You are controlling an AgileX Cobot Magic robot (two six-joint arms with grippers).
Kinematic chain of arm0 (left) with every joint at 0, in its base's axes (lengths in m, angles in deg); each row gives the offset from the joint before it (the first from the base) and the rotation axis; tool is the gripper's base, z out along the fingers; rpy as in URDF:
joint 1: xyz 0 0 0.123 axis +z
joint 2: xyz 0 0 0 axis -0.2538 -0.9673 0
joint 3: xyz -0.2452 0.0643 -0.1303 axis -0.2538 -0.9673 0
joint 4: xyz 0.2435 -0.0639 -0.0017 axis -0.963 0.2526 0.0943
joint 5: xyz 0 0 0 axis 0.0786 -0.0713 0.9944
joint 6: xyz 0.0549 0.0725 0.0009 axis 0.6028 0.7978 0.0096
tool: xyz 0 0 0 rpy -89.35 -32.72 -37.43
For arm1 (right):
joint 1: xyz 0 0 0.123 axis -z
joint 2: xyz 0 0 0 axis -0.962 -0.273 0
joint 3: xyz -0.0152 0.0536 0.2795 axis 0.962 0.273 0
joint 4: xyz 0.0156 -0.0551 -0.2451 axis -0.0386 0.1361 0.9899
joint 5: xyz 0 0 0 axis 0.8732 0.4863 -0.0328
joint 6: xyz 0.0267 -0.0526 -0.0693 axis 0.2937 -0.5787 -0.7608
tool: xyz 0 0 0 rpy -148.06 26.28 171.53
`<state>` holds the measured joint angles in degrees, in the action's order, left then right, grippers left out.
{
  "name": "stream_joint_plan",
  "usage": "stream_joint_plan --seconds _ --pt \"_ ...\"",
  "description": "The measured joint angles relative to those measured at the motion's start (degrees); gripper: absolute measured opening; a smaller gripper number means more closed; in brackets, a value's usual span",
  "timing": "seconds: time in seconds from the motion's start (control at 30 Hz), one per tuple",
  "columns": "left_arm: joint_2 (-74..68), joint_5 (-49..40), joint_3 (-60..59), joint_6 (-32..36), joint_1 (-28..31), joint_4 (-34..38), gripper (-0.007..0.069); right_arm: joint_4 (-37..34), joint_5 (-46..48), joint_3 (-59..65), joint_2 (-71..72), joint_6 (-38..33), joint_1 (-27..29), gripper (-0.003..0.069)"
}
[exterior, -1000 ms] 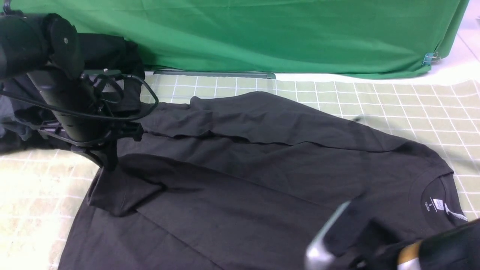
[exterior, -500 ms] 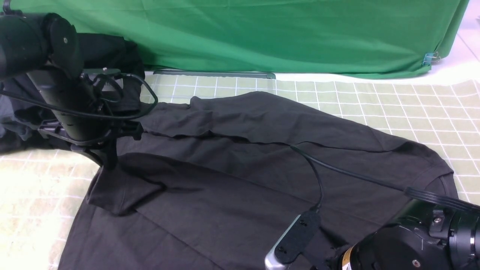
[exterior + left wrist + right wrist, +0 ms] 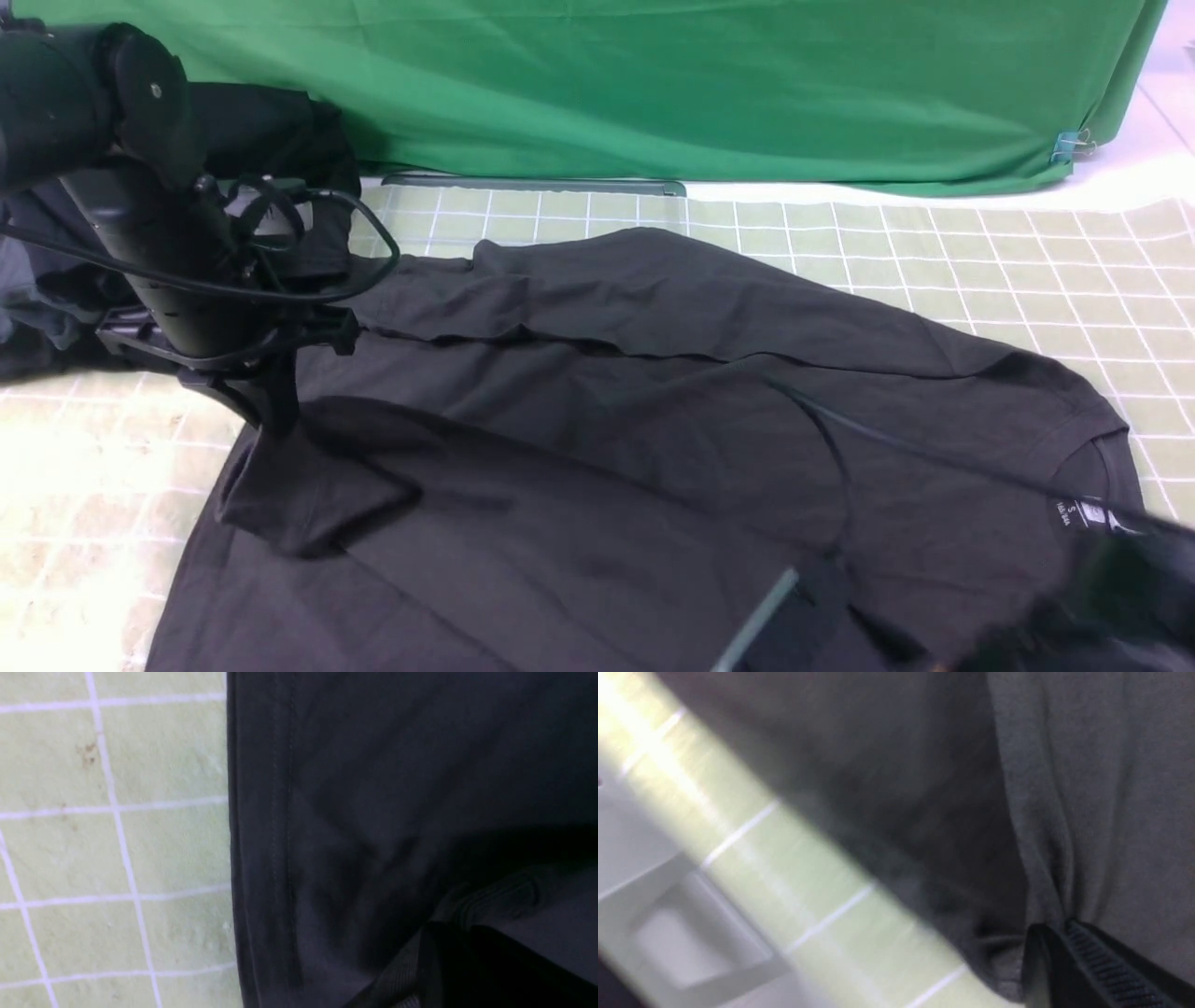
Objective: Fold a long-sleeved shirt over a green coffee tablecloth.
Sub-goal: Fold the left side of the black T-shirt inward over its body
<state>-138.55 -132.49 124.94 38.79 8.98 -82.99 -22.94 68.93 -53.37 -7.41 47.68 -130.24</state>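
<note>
Item: long-sleeved charcoal-black cotton shirt [image 3: 653, 392], spread on pale yellow-green grid-lined tablecloth [image 3: 980, 261], collar right, hem left. Right gripper [image 3: 1057, 935], open a second ago, now pinched shut on gathered fabric at the shirt's near edge; left gripper [image 3: 274, 415] clamped on the left fold. Both holds appear set, so the fold can likely begin.

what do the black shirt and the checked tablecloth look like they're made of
Long-sleeved shirt: soft matte knit, probably cotton jersey; it drapes in limp creases and its hem shows stitch lines. Green coffee tablecloth: matte fabric, slightly fuzzy, maybe flannel-like; white grid looks printed, no shine.
</note>
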Motion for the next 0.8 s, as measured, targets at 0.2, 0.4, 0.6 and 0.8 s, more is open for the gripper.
stream_joint_plan --seconds 0.2,0.4,0.6,0.8 --pt "-0.4 -0.7 0.0 0.0 0.0 0.2 0.0013 0.4 0.6 4.0 6.5 6.3 -2.6 0.0011" --pt "-2.4 -0.8 0.0 0.0 0.0 0.3 0.0013 0.2 3.0 4.1 8.1 8.3 -2.7 0.0011" --pt "-3.2 -0.6 0.0 0.0 0.0 1.2 0.0016 0.2 4.7 4.1 8.1 8.9 -2.7 0.0011" --pt "-3.3 -0.1 0.0 0.0 0.0 0.4 0.0125 0.2 4.6 4.1 8.1 8.9 -2.7 0.0013"
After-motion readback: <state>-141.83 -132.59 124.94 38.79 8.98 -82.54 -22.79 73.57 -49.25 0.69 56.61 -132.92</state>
